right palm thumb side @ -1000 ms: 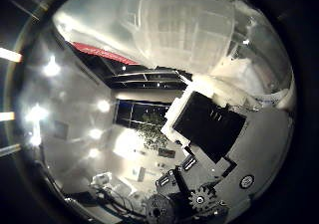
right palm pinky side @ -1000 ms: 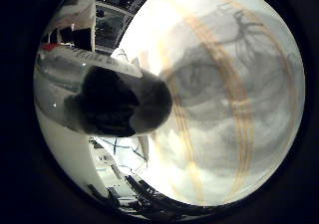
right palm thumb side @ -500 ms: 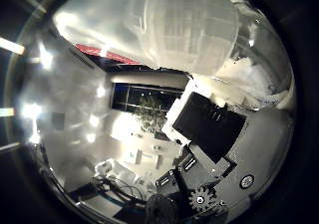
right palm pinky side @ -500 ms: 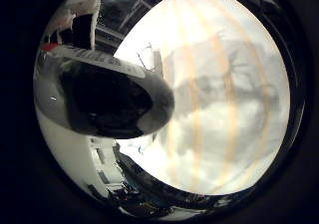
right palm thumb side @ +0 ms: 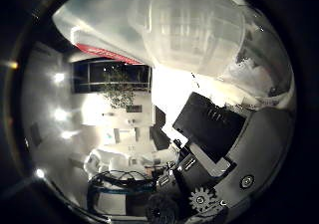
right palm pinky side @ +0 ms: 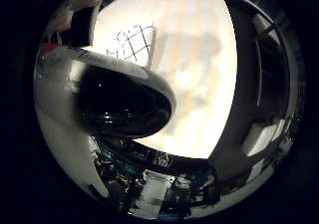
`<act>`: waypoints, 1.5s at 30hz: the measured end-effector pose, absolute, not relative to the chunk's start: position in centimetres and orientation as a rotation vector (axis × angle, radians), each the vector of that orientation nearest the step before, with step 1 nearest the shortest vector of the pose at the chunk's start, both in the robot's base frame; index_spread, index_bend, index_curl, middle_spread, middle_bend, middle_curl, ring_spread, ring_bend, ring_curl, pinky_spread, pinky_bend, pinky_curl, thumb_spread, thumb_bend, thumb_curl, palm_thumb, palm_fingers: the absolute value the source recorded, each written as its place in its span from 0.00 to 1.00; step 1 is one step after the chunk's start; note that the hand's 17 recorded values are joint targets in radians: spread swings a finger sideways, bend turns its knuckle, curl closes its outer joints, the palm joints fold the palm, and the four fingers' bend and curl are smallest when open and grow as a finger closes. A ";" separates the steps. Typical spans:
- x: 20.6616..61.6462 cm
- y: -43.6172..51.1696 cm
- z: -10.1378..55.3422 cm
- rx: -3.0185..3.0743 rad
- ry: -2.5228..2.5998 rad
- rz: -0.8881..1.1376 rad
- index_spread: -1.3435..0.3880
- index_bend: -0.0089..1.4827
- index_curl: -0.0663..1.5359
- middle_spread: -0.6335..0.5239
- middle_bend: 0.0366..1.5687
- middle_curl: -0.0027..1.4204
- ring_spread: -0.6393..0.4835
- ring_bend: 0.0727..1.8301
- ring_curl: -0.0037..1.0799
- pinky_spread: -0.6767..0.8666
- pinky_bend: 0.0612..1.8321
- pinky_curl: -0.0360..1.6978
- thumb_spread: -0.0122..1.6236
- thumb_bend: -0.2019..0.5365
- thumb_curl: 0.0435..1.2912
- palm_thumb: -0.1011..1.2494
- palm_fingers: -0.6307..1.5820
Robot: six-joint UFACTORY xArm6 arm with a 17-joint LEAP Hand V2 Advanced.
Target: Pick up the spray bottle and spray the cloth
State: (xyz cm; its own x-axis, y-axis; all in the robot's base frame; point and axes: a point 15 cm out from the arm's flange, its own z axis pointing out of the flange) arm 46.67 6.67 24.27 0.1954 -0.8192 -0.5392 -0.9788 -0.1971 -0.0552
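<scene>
— Well, how placed, and holding what?
— Pressed close to the palm: translucent white plastic spray bottle (right palm thumb side: 194, 32), red band near one end; contents not discernible; white and black hand (right palm thumb side: 219, 134) curled round it, a dark rounded fingertip (right palm pinky side: 124, 102) alongside.
— And the cloth?
— Pale grid-patterned cloth (right palm pinky side: 132, 44) lying on the light striped tabletop (right palm pinky side: 199, 84), apart from the bottle.

The table (right palm pinky side: 209, 109) is a pale, brightly lit surface crossed by faint orange stripes, and its curved edge gives way to a darker room beyond. A white cloth (right palm pinky side: 132, 44) with a grid of thin dark lines lies flat on it, partly hidden behind the hand's parts. Beside the cloth, soft grey shadows fall across the bare tabletop.
</scene>
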 end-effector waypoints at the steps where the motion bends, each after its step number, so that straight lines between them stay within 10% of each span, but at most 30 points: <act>1: 46.5 7.6 24.4 -2.123 1.684 0.552 0.67 0.79 0.49 0.49 0.86 0.41 0.44 0.80 0.52 0.33 0.55 0.74 0.49 0.25 0.65 0.87 0.83; 28: 48.3 16.9 26.4 -2.839 1.759 -0.070 0.67 0.78 0.50 0.49 0.86 0.41 0.44 0.80 0.53 0.32 0.53 0.77 0.49 0.25 0.66 0.86 0.83; 45: 46.8 22.1 22.5 -3.025 1.712 -0.058 0.67 0.78 0.50 0.49 0.86 0.41 0.44 0.80 0.53 0.32 0.53 0.77 0.48 0.25 0.66 0.86 0.83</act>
